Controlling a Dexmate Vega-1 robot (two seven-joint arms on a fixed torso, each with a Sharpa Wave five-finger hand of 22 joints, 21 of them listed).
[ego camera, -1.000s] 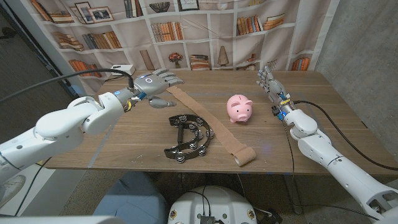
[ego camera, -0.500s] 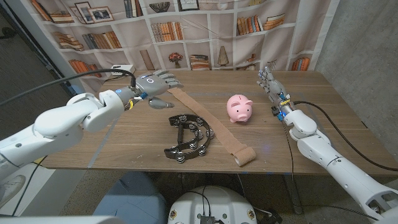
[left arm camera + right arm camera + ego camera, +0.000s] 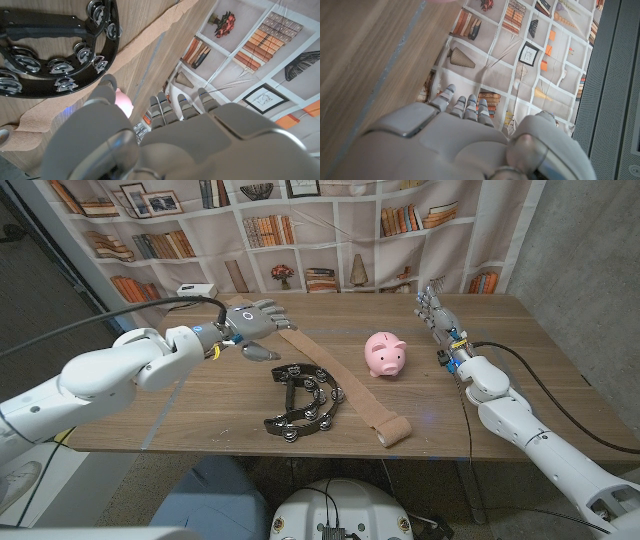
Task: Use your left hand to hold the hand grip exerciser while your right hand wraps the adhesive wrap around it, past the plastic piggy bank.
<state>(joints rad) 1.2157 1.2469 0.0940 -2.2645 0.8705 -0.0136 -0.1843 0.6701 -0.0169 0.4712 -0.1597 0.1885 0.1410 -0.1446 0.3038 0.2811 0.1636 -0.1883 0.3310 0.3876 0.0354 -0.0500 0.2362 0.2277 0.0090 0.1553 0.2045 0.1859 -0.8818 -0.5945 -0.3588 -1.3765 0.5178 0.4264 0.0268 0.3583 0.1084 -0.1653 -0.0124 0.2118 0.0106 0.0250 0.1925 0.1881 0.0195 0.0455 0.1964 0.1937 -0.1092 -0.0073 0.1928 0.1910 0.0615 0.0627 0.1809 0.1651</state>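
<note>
Nothing wrapped yet, we judge. Left hand [image 3: 252, 321] spread, empty, above the adhesive wrap [image 3: 335, 383]; right hand [image 3: 433, 308] spread, empty, beyond the piggy bank [image 3: 385, 354].

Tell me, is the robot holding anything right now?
No. The left hand hovers with fingers apart above the tan adhesive wrap strip; the right hand holds nothing.

Bare tabletop [image 3: 505, 345] between piggy bank [image 3: 385, 354] and right hand [image 3: 432, 307]
</note>
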